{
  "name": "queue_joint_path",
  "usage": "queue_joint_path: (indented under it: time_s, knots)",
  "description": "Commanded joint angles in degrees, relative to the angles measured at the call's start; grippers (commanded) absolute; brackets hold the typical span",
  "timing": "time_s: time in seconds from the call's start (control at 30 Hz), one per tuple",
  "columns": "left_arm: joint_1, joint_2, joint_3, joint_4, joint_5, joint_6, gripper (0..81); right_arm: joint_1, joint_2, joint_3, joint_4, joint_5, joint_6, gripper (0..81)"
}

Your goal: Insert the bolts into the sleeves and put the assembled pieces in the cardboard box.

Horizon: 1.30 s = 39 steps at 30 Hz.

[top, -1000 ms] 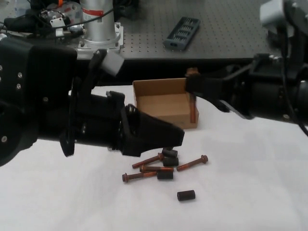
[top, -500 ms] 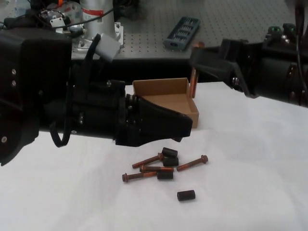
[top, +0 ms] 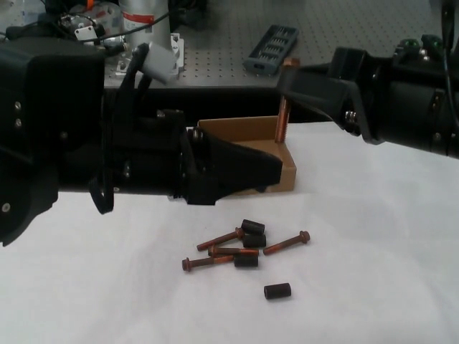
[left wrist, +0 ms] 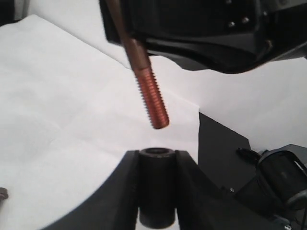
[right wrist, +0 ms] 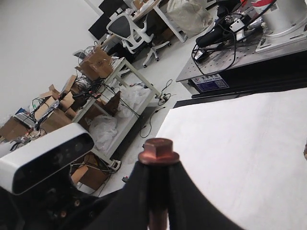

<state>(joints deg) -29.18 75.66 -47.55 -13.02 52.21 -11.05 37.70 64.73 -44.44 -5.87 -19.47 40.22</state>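
My left gripper point(left wrist: 157, 160) is shut on a black sleeve point(left wrist: 157, 191), held upright with its bore facing up. Just above the bore hangs the threaded tip of a copper bolt point(left wrist: 149, 96), slightly tilted and apart from the sleeve. My right gripper point(right wrist: 158, 177) is shut on that bolt below its hex head point(right wrist: 158, 154). In the high view the bolt point(top: 282, 115) hangs over the cardboard box point(top: 240, 131), and the left gripper point(top: 267, 175) stands at the box's front. Several loose bolts point(top: 285, 244) and sleeves point(top: 277, 291) lie on the white cloth.
The white cloth point(top: 373, 251) has free room to the right and left of the loose parts. Behind it, on the perforated bench, lie a blue-grey bit case point(top: 271, 47) and a metal column base point(top: 147, 32) with cables.
The right gripper has lifted the bolt from box level to above the box. The left gripper has risen from near the loose parts to the box's front, under the bolt.
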Motion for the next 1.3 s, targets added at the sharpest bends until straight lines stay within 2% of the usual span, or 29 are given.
queue_joint_path:
  time_s: [0.0, 0.47, 1.27]
  knots:
    - [0.1, -0.8, -0.3, -2.3, -1.6, -1.1, 0.6, -0.2, -0.1, -0.6, -1.3, -0.8, 0.1, 1.9]
    - [0.1, -0.8, -0.3, -5.8, -2.3, -5.3, 0.6, -0.2, -0.1, -0.6, -1.3, -0.8, 1.3, 1.9]
    - [0.1, -0.8, -0.3, -6.7, -2.3, -7.0, 0.6, -0.2, -0.1, -0.6, -2.9, 2.9, 3.5, 1.9]
